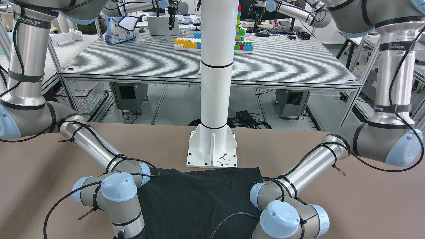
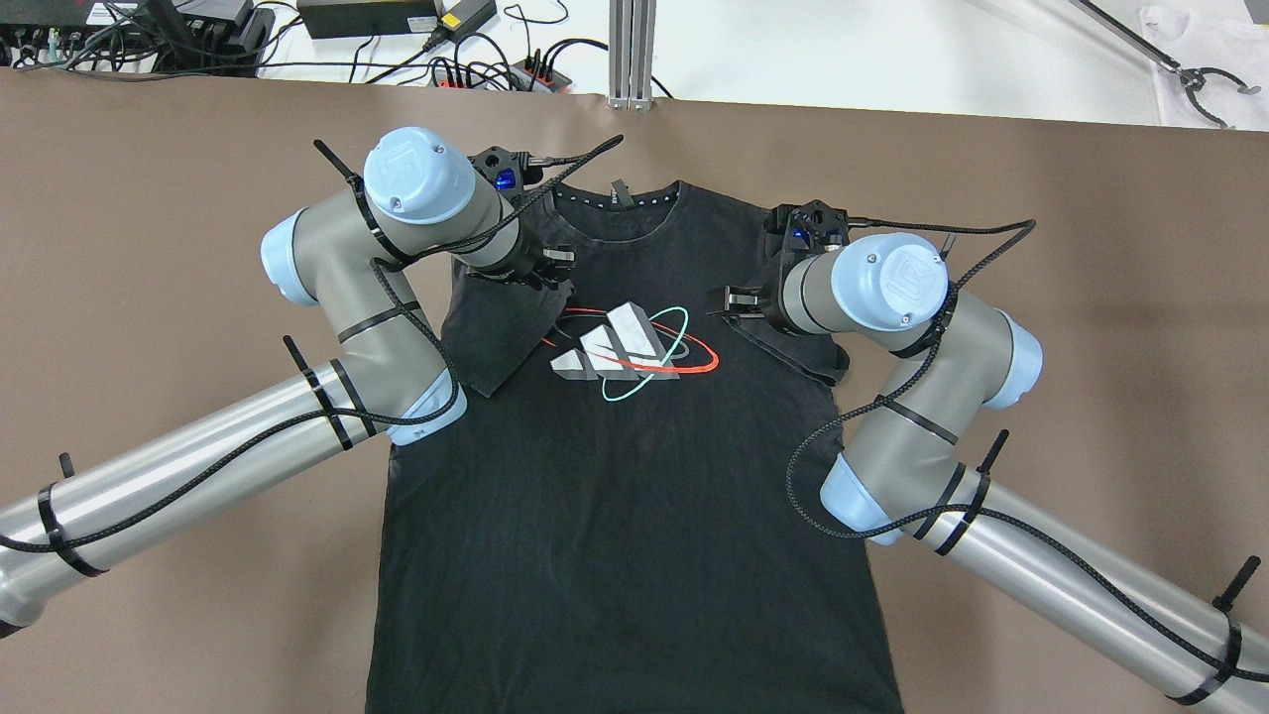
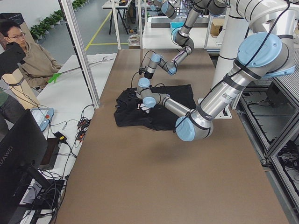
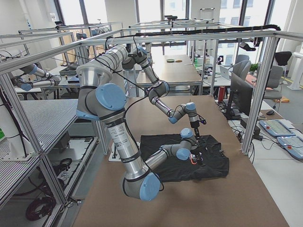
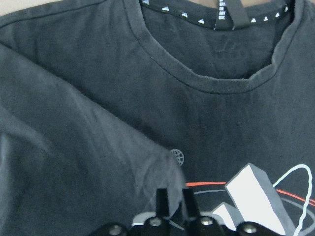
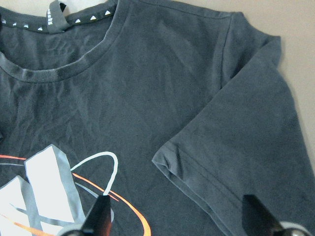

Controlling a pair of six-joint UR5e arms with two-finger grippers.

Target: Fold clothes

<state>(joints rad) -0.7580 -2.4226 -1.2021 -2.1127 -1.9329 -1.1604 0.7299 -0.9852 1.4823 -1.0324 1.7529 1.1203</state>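
Left gripper: jaws pinched together. Looks clamped on the tip of the left sleeve, which lies folded in over the chest. Contact sits at the frame edge, so not certain.

T-shirt: light, limp knit that won't hold shape. Take it by hems or seams, not mid-panel. Black, lying flat and face-up on the brown table, collar away from the robot. White/grey logo with red and teal rings.

Right gripper: jaws wide apart over the right sleeve hem, holding nothing.
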